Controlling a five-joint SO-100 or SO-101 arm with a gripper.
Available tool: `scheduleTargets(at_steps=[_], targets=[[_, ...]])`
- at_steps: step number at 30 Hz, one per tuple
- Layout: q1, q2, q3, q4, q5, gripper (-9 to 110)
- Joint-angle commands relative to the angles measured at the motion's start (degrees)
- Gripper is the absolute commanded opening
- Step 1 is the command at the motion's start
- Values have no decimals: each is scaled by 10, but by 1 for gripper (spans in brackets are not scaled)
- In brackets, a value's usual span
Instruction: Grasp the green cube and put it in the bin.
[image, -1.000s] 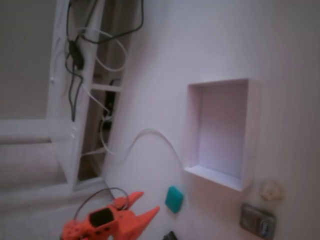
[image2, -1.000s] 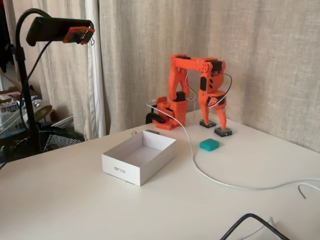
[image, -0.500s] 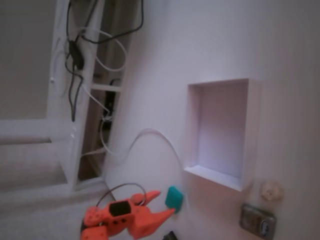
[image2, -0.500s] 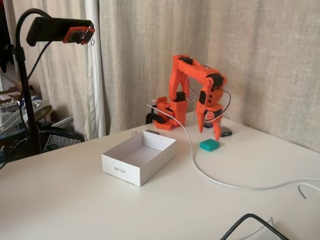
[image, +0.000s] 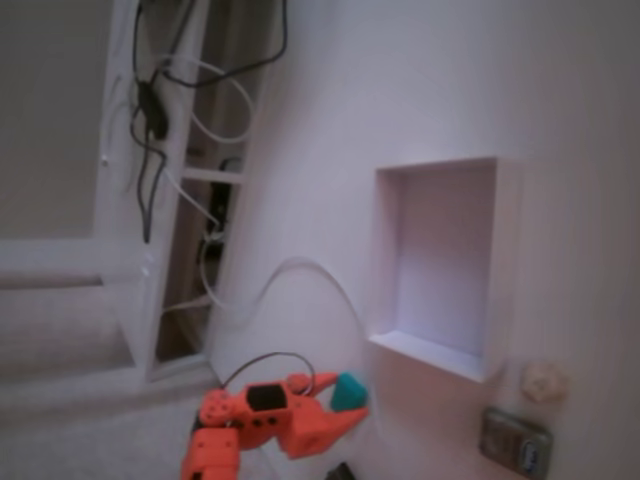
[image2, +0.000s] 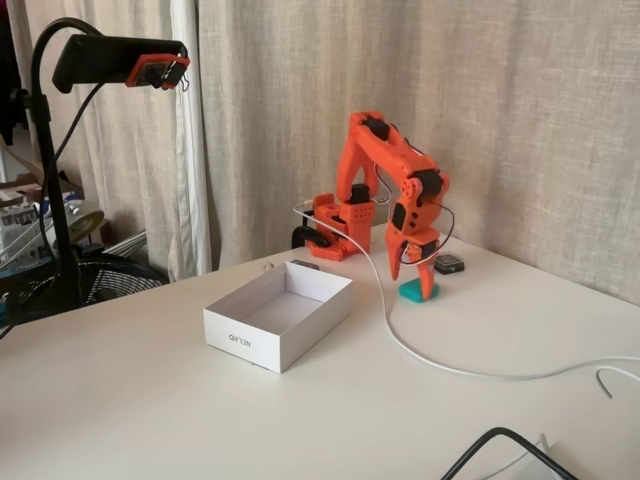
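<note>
None of the carrying done yet: small teal-green cube with rounded corners (image2: 416, 291) resting on the pale bench (image2: 400, 400), well apart from the white shallow rectangular bin (image2: 279, 313), which stands empty. Orange two-finger gripper (image2: 412, 283) lowered over the cube with jaws spread, one finger on each side in a fixed view; from above in the other fixed view, cube (image: 347, 391) likewise sitting between the orange fingertips (image: 343, 397), no pinch visible. Left to do, by the look of it: closing on the cube, lifting, swinging across the white cable (image2: 420, 355) toward the bin (image: 505, 270), and releasing inside. Compared with half a second earlier: arm stretched further forward and lower, gripper moved from just behind the cube to straddling it; a full second back, gripper near the small dark gadget (image2: 448, 264) by the curtain, clear of the cube. Cube, bin, cable, lumpy beige ball (image: 543, 380) and grey metallic rectangular gadget (image: 515, 441) all unmoved across the frames.
</note>
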Motion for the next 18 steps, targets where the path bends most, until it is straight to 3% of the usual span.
scheduleTargets(at_steps=[1,18], targets=[[-8,-1,-1,-10,-15,30],[-40,21,41,-49,-44,30]])
